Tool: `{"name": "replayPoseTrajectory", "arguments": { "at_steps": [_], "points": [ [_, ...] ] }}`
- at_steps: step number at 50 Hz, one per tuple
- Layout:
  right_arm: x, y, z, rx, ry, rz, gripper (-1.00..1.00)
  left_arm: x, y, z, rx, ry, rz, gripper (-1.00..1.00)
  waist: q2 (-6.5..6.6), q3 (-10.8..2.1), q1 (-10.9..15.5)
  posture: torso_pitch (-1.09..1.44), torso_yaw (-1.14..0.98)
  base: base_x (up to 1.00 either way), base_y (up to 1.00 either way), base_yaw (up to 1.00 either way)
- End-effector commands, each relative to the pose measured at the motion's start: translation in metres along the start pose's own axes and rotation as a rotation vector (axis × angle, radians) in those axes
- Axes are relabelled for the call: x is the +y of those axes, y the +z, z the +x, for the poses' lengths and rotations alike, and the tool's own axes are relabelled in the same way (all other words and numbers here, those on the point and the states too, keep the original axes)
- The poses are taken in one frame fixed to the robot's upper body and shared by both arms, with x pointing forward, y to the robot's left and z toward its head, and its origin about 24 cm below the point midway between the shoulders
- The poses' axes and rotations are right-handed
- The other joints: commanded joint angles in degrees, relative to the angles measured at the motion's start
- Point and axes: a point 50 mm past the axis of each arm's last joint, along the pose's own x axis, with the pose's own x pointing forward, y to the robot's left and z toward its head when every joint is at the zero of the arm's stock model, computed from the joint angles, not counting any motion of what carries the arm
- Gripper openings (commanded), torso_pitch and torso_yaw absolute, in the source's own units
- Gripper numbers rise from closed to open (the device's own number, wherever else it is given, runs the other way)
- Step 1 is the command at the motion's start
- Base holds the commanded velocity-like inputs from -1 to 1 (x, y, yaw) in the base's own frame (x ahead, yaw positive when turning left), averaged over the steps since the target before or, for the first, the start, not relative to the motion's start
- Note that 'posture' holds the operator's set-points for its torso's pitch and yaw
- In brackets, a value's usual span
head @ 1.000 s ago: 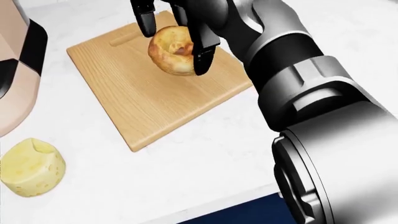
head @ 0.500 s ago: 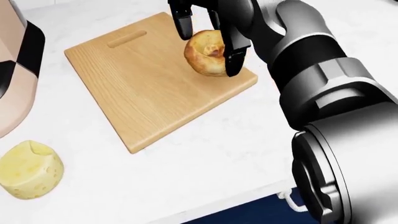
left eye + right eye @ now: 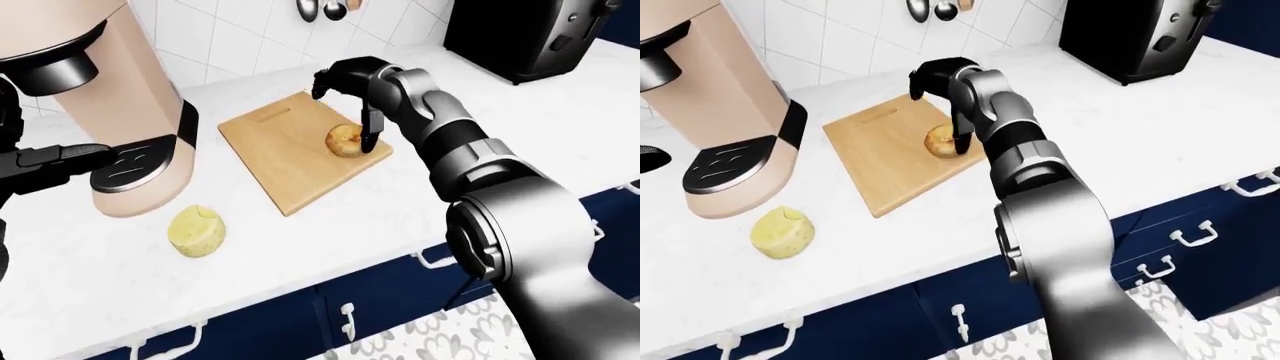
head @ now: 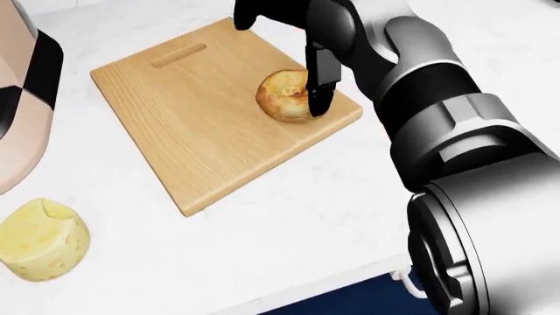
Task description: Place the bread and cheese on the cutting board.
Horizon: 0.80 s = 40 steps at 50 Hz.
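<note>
The bread (image 4: 287, 96) sits on the cutting board (image 4: 201, 125) near its right corner, and my right hand (image 4: 293, 46) arches over it with fingers spread wide, one fingertip beside the crust. The cheese (image 3: 196, 232) rests on the counter (image 3: 330, 232) toward its near edge, just below the coffee machine (image 3: 110, 112). A toaster (image 3: 530, 37) stands at the far right corner.
</note>
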Motion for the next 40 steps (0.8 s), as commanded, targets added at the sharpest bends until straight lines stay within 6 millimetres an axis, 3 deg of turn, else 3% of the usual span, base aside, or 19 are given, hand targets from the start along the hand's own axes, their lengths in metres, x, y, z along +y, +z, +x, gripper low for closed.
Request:
{"name": "replayPoseTrajectory", "arguments": {
  "at_steps": [1, 14, 20, 25, 40],
  "points": [
    [-0.03, 0.006, -0.006, -0.021, -0.099, -0.019, 1.0, 0.001, 0.014, -0.001, -0.074, 0.004, 0.01, 1.0, 0.32, -1.62, -0.03, 0.0, 0.0, 0.0, 0.0, 0.0],
    [-0.041, 0.006, -0.01, -0.038, -0.066, 0.002, 1.0, 0.0, 0.014, -0.002, -0.074, 0.003, 0.01, 1.0, 0.28, -1.6, -0.1, 0.0, 0.0, 0.0, 0.0, 0.0],
    [-0.048, 0.01, -0.014, -0.06, 0.062, 0.098, 1.0, 0.0, 0.014, -0.002, -0.072, 0.003, 0.008, 1.0, 0.3, -1.47, -0.25, 0.0, 0.0, 0.0, 0.0, 0.0],
    [-0.056, 0.014, -0.016, -0.078, 0.072, 0.101, 1.0, 0.0, 0.014, -0.001, -0.073, 0.001, 0.008, 1.0, 0.31, -1.44, -0.28, 0.0, 0.0, 0.0, 0.0, 0.0],
    [-0.064, 0.051, -0.018, -0.273, 0.1, 0.033, 1.0, 0.0, 0.015, -0.001, -0.076, 0.001, 0.008, 1.0, 0.74, -1.26, -0.54, 0.0, 0.0, 0.0, 0.0, 0.0]
  ]
}}
